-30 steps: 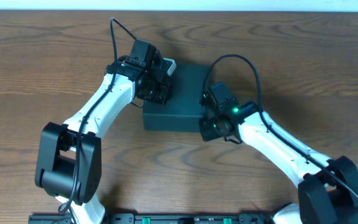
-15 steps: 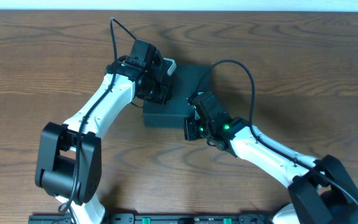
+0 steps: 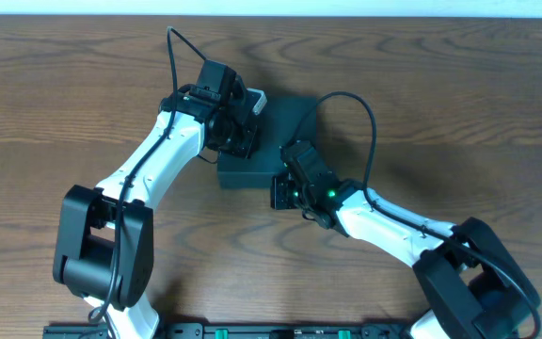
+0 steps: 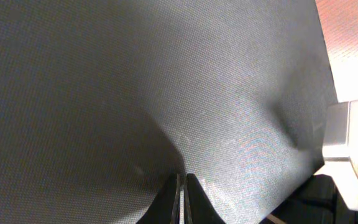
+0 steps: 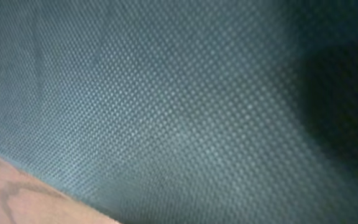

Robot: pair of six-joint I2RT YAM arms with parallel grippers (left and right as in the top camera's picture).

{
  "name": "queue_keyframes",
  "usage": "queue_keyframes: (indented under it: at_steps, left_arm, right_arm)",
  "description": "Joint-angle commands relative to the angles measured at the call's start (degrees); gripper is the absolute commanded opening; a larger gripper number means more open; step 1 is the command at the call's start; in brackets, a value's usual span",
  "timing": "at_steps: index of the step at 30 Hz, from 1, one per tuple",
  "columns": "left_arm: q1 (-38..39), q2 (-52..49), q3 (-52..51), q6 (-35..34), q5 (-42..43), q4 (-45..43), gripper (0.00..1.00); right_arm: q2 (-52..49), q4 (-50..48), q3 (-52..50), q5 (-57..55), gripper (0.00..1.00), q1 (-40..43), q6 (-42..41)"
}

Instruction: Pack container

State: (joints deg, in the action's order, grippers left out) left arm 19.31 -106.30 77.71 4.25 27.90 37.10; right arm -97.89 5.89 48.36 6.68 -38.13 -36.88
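The container (image 3: 288,121) is a square matte black box with its lid down, in the middle of the table. My left gripper (image 3: 244,141) rests over its left part. In the left wrist view the jaws (image 4: 183,182) are shut together, with their tips against the box's textured surface (image 4: 104,81). My right gripper (image 3: 284,189) is at the box's front side. The right wrist view is filled by the teal-black textured box wall (image 5: 185,93), and its fingers do not show.
The wooden table (image 3: 459,113) shows all around the box, and a strip of it shows in the right wrist view (image 5: 11,193). A small white piece (image 3: 257,97) sits at the box's far left corner, next to the left wrist.
My right arm has moved left along the box's front, from its right front corner to the front middle. The left arm has not moved, and the box's front lower edge has moved back a little.
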Motion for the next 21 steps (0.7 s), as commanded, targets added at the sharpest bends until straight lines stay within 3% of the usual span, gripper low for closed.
queue_keyframes:
  at_steps: [1,7,12,16,21]
  left_arm:
    - [0.22,-2.16,0.0,-0.61,-1.51,1.25,0.06]
    - [0.22,-2.16,0.0,-0.59,-1.51,1.25,0.06]
    - [0.22,-2.16,0.0,-0.59,-1.51,1.25,0.06]
    - [0.22,-2.08,0.07,-0.61,-1.51,1.25,0.06]
    - [0.15,-0.66,2.16,-1.68,-1.55,2.6,0.06]
  right_arm:
    - [-0.48,-0.79,-0.02,-4.87,0.02,0.17,-1.88]
    - [-0.48,-1.57,-0.02,-6.19,0.02,0.17,-2.51]
    - [2.36,2.36,1.57,4.04,0.02,0.2,-0.68]
    - [13.27,13.27,5.66,2.45,0.02,1.53,5.16]
    - [26.95,16.72,7.1,-3.87,0.02,5.84,12.48]
